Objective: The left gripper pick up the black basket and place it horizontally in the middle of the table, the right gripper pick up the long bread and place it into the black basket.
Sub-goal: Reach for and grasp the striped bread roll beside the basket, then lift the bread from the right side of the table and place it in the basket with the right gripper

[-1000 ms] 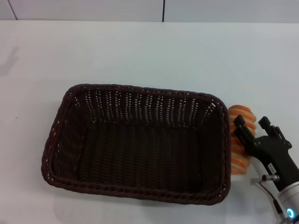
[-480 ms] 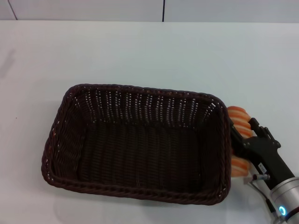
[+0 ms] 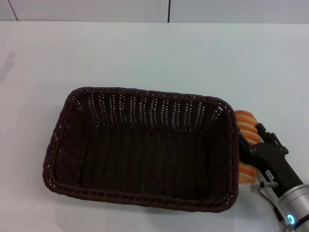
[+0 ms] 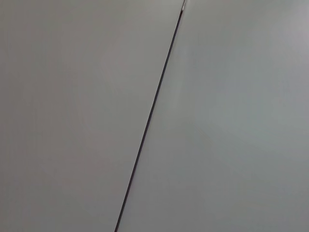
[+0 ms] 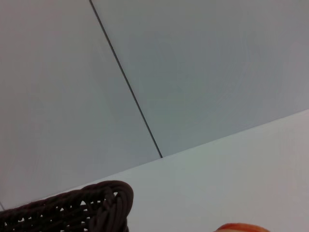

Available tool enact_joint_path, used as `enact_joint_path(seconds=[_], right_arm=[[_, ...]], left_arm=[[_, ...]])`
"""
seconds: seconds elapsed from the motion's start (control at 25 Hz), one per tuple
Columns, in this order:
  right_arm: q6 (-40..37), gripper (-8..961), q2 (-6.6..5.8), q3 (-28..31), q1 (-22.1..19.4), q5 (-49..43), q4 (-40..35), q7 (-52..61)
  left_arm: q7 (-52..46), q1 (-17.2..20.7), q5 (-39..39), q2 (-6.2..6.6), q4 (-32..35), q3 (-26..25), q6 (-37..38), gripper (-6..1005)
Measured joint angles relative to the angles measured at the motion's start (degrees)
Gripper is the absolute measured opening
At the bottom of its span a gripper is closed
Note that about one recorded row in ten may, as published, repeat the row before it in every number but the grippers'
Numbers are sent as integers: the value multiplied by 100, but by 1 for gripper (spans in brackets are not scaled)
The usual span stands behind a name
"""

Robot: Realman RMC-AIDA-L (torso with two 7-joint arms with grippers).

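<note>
The black basket (image 3: 145, 93) lies lengthwise across the middle of the white table (image 3: 145, 48), empty. The long bread (image 3: 245, 121), with orange and cream stripes, lies on the table against the outside of the basket's right end. My right gripper (image 3: 251, 137) is down over the middle of the bread, covering it there, so that both ends of the bread show beyond it. The right wrist view shows a corner of the basket rim (image 5: 104, 200) and a sliver of the bread (image 5: 241, 228). My left gripper is out of view.
The back wall with a dark vertical seam (image 3: 169, 10) runs behind the table. The left wrist view shows only that wall and its seam (image 4: 149, 116). Bare tabletop lies behind and to the left of the basket.
My right gripper moved left and down from beside the bread to over its middle, then barely moved. The basket has not moved.
</note>
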Motion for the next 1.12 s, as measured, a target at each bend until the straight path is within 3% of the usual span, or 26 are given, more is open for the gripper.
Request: enact_joint_path(seconds=[0.32, 0.64, 1.0, 1.12], right_arm=[[10, 746, -7, -60, -11, -20, -12, 64], [-374, 606, -31, -137, -93, -22, -12, 110], [-3083, 530, -222, -212, -531, -113, -104, 212], [-3403, 504, -232, -278, -462, -311, -87, 371]], left_arm=[[-4, 57, -131, -1, -19, 0, -134, 767], [-77, 110, -166, 2, -77, -85, -259, 766], [-84, 146, -167, -4, -81, -106, -270, 767], [-92, 146, -166, -4, -82, -97, -270, 767]])
